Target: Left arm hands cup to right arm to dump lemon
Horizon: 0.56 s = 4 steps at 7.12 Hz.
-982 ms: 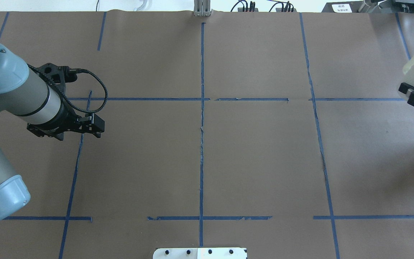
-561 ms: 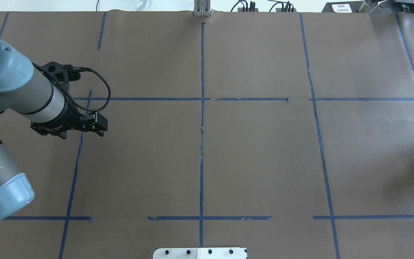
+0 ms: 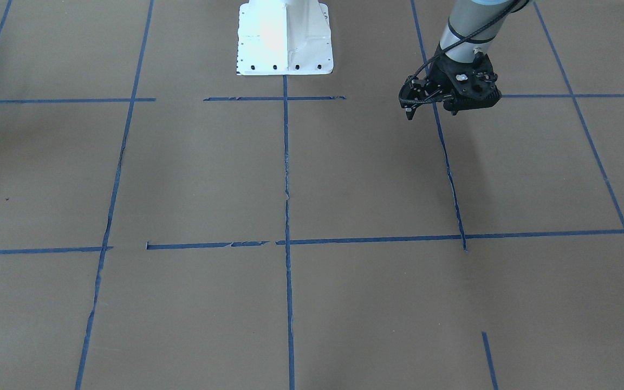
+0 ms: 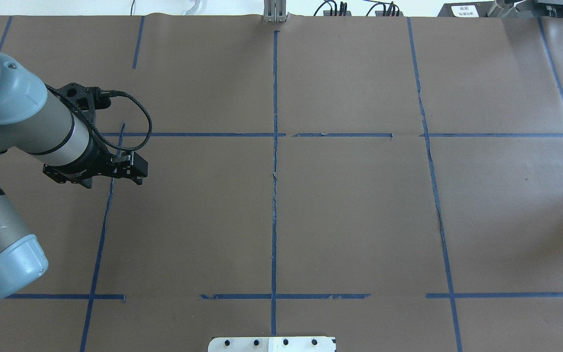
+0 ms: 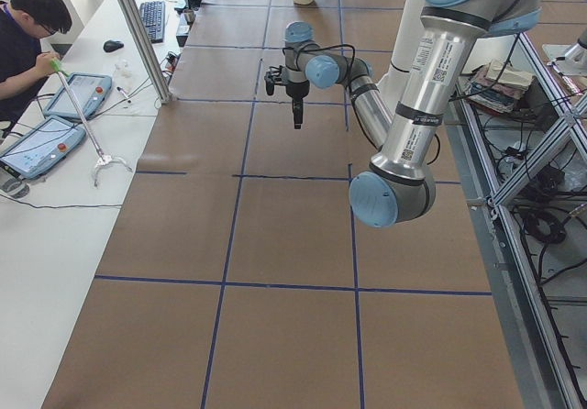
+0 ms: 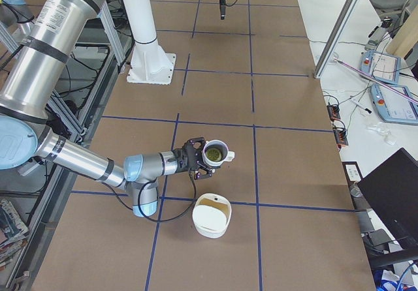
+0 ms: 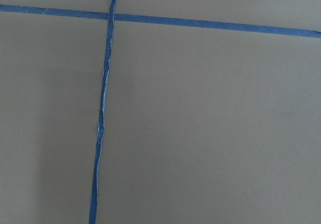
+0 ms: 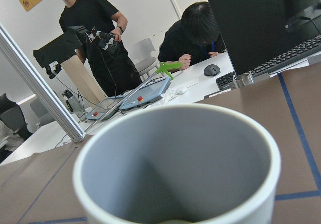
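I am judging the handover as done. The cup (image 6: 219, 161) is sitting upright at my right gripper (image 6: 197, 158), raised off the table (image 4: 350, 205), while my left gripper (image 4: 138, 171) is hanging well apart from it over bare brown paper, carrying nothing. My left fingers are wide open, and the right ones are closed on the cup, showing only from the side. The dump is what I am counting as left to do: a yellow-green lemon is lying inside the cup. A white bowl (image 6: 210, 229) is standing on the table just below it, and I cannot tell whether its tan inside is holding anything.
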Motion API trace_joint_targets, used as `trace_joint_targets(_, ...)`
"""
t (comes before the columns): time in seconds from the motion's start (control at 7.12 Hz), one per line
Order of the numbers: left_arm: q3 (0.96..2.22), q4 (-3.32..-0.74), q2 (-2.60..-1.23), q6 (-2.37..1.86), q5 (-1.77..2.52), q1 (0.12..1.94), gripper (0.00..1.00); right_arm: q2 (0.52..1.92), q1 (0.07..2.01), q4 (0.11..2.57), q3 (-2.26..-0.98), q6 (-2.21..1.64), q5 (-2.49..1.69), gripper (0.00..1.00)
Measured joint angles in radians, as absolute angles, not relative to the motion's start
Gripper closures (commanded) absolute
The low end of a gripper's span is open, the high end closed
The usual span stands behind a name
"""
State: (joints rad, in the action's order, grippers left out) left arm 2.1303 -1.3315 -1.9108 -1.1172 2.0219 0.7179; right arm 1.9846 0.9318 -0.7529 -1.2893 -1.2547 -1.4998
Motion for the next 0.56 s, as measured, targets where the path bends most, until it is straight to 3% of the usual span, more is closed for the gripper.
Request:
trace_joint_targets(0.28, 2.132, -1.331, -1.911, -1.119, 2.022, 0.718, 0.0, 1.933, 0.93, -0.851, -1.188, -1.495, -1.49, 0.92)
trace_joint_targets(0.56, 2.133, -1.332, -1.911, -1.12, 2.021, 0.718, 0.0, 1.902, 0.93, -0.869, -1.172, -1.724, -1.465, 0.92)
